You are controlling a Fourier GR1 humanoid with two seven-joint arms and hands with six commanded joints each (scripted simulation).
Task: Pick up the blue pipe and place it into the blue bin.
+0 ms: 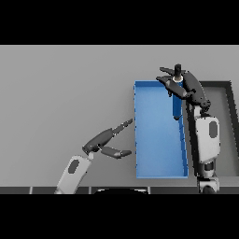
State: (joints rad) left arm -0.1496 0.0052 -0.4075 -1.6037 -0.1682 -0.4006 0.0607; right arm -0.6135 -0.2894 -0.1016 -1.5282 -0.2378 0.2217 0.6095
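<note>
Blue bin [158, 154]: open-topped, landmark | Dark tray [224, 130]: just right of bin | Right hand [183, 85]: over bin's far right corner, fingers curled round blue pipe [176, 105], which is held lengthwise above bin's right side, far end past far rim | Left hand [108, 142]: left of bin, fingers relaxed, holding nothing | Advice: lower pipe before release, keep clear of right wall.

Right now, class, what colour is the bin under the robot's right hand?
Blue, in the head view: the bin beneath the right hand.
</note>
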